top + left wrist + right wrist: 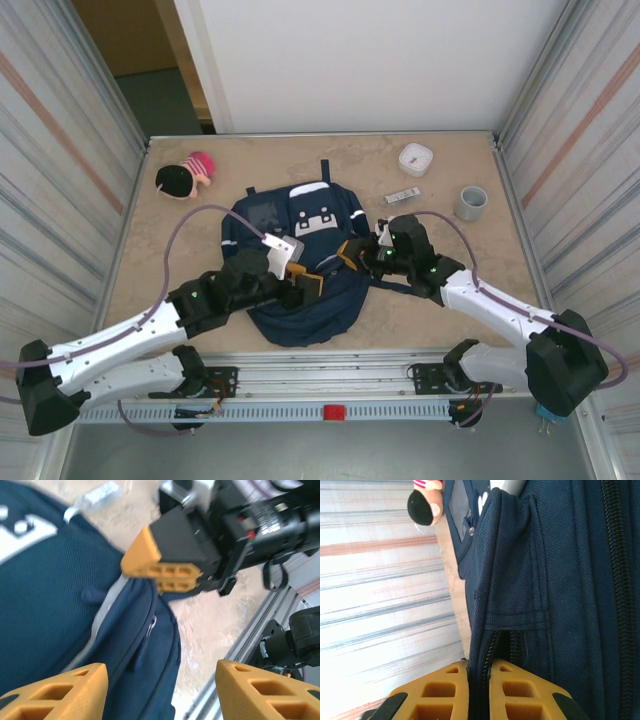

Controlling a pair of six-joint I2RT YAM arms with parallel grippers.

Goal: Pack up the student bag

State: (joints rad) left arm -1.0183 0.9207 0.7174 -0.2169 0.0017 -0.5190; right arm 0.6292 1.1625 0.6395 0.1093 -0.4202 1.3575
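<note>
As right end effector pinches one student bag, one doll lies on the table

The left arm and right arm are covering parts of the student bag. The top edge is cropping the doll. Blur is obscuring a small pale object.

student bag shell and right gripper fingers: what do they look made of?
Student bag: matte navy woven fabric, fine mesh-like weave and stitched seams showing; probably polyester or nylon. Fingers of the right gripper: matte orange plastic with open lattice cells, possibly 3D printed; hard or rubbery cannot be told.
</note>
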